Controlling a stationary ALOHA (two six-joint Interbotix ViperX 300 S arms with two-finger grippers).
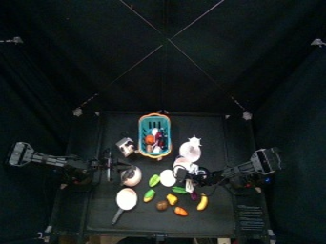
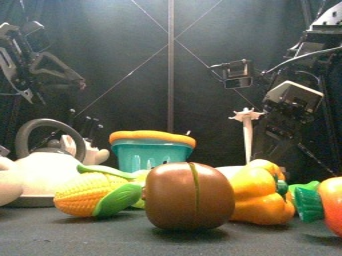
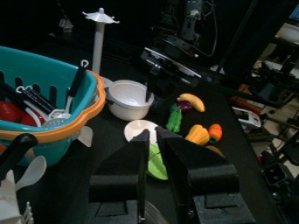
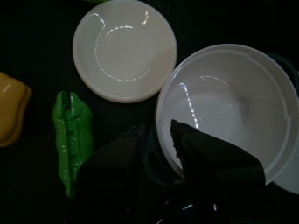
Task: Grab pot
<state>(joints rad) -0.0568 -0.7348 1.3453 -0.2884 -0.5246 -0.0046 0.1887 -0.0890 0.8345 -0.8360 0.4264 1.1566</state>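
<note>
White round plastic pot (image 4: 228,96) sits on the black table, out from the teal plastic basket with the orange rim (image 3: 35,131), toward the table's front and the right arm's side, close to the basket but not touching it

Right gripper (image 4: 162,136) is over the pot, jaws apart. In the right wrist view one jaw overlaps the pot's inside and the other lies outside its rim; can't tell whether either touches it

White flat round plate (image 4: 122,48) lies just beside the pot, farther to the front of the basket. Green toy pea pod (image 4: 70,140) is next to the plate, with a yellow toy piece (image 4: 10,105) beyond it, only partly visible

Tall white stand with a flared top (image 3: 100,35) is upright beside the basket on the right arm's side

Left gripper (image 3: 152,166) hangs on the left arm's side of the basket, jaws apart with nothing between them, well clear of the pot

White kettle with a loop handle (image 2: 47,165) stands in front of the basket on the left arm's side, and a yellow toy corn cob (image 2: 94,195) lies nearer the front edge
</note>
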